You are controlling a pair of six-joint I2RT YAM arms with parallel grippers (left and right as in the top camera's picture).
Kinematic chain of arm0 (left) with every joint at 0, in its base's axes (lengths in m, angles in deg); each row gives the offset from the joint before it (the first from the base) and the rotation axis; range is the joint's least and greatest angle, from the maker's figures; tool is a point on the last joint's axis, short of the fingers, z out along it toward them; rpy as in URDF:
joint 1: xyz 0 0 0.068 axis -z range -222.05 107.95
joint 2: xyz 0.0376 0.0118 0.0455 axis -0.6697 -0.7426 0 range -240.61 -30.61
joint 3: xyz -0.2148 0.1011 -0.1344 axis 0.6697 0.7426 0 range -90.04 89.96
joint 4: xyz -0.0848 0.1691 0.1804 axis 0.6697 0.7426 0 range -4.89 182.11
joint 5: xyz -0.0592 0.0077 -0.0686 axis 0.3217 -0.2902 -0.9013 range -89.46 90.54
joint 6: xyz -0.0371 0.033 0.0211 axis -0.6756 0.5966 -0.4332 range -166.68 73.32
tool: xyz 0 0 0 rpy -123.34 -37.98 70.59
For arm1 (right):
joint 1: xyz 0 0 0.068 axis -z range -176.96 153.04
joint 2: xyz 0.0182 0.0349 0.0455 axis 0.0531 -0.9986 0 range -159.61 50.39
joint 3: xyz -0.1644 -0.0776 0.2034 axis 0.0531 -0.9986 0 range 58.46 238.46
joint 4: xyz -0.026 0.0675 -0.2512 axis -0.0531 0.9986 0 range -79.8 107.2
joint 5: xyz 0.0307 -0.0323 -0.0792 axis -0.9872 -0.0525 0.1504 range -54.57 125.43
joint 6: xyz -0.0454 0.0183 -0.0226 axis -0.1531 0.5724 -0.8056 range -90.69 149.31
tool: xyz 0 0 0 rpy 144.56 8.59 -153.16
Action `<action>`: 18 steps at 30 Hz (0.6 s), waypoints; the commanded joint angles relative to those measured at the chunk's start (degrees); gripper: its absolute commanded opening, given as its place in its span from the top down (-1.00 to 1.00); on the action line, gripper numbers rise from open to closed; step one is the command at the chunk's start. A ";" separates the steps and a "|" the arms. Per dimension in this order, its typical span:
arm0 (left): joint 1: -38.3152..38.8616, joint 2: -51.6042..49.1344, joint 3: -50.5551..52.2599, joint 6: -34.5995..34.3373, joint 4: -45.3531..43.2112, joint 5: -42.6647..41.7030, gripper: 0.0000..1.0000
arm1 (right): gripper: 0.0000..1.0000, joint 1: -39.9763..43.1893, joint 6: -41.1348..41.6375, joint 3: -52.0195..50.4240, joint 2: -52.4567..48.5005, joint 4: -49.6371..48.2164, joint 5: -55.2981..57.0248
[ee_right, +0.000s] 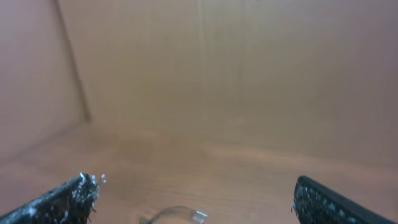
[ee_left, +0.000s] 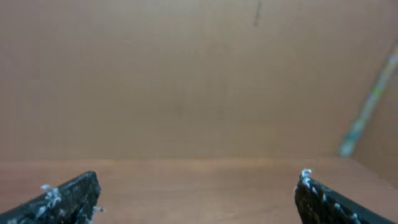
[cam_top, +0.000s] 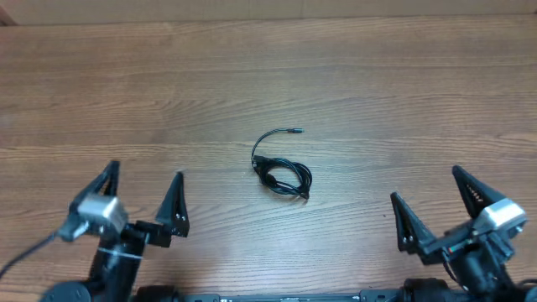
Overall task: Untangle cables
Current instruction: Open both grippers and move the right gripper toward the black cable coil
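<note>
Untangling looks not yet begun: the thin black cable (cam_top: 282, 172) lies bunched in a small coil mid-way on the brown wooden counter (cam_top: 403, 101), well apart from both arms' wide-spread, empty jaws.

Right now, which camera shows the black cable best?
The overhead view: it shows the whole black cable, a loose coil with one end sticking out. The left wrist view shows none of it. The right wrist view has only a blurred curve at its bottom edge, which I cannot identify.
</note>
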 commanded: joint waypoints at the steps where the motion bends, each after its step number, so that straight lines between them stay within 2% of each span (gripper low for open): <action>1: -0.24 -5.33 -8.59 -1.77 3.93 -12.61 -1.00 | -1.00 0.15 0.24 7.45 -3.76 5.84 -8.46; 5: -0.24 -7.78 -11.74 -1.77 5.27 -22.62 -0.99 | -1.00 0.15 1.29 9.29 -4.13 10.45 -12.35; 12: -0.24 -7.78 -11.72 -1.81 9.75 -30.53 -1.00 | -0.99 0.15 3.87 9.05 -4.13 14.80 -15.41; 18: -0.24 -7.78 -11.72 -1.79 13.77 -31.61 -1.00 | -1.00 0.15 3.91 9.03 -4.13 14.21 -15.45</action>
